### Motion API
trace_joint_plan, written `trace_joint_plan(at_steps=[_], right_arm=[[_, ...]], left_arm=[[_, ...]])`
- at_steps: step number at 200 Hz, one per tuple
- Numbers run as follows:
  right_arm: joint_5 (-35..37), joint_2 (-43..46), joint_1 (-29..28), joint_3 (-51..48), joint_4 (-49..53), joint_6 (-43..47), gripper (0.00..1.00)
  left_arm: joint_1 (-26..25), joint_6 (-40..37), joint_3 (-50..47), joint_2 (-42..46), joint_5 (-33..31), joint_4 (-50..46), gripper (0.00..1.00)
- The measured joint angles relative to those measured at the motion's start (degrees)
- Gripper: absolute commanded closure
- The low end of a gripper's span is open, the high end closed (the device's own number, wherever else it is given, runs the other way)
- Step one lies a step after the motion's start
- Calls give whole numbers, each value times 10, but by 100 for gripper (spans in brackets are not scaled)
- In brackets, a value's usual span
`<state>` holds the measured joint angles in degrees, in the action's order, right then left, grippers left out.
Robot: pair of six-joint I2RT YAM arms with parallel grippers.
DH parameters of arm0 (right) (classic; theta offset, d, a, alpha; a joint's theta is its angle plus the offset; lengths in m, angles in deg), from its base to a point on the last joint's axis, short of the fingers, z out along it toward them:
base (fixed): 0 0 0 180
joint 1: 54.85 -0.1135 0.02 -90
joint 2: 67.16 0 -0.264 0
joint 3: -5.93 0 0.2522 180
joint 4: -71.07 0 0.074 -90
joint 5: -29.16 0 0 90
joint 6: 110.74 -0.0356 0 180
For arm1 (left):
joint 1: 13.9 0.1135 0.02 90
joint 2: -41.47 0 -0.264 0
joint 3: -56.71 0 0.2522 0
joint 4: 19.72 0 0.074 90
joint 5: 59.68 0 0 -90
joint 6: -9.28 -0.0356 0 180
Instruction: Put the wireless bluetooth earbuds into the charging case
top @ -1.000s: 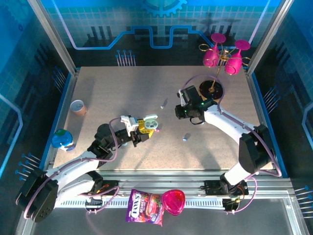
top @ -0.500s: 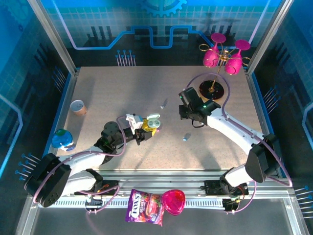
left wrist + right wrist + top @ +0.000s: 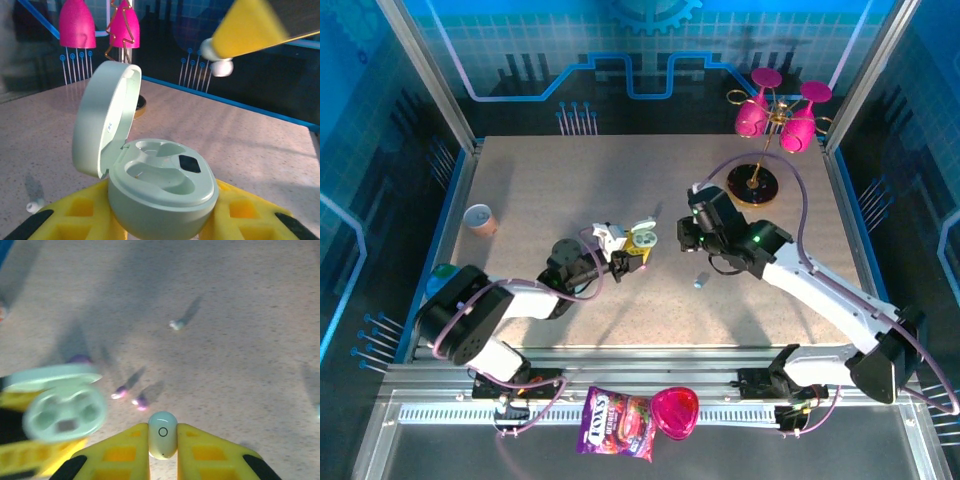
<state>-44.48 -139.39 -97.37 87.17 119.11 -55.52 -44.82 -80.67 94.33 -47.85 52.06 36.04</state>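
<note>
Looking down from above, we find the left gripper (image 3: 628,257) clamped on the open mint charging case (image 3: 162,187), just left of the right gripper (image 3: 688,234). Our right wrist view shows its yellow fingers pinching a pale mint earbud (image 3: 163,435), with two purple earbuds (image 3: 140,401) on the table (image 3: 540,190) between it and the case. Our left wrist view shows the case's sockets empty and its lid raised. The top view adds a light-blue earbud (image 3: 699,281) and, far right, pink glasses (image 3: 775,118).

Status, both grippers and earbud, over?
Left gripper shut on open pale-mint plastic charging case, wells empty. Right gripper shut on pale-mint plastic earbud, apart from case. Nothing between; loose purple earbuds on table.
</note>
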Motion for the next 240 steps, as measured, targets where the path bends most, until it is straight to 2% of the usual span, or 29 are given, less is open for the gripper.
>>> trace_joint_plan(at_steps=[53, 108, 240], right_arm=[[-27, -4, -39, 0, -28, -17, 84], [-41, -53, -40, 16, -55, -16, 84], [-43, -85, -41, 36, -82, -1, 85]], left_arm=[[-1, 10, 43, -49, -9, 66, 77], [-19, 15, 44, -54, -14, 75, 77], [-26, 15, 44, -63, -25, 81, 77]])
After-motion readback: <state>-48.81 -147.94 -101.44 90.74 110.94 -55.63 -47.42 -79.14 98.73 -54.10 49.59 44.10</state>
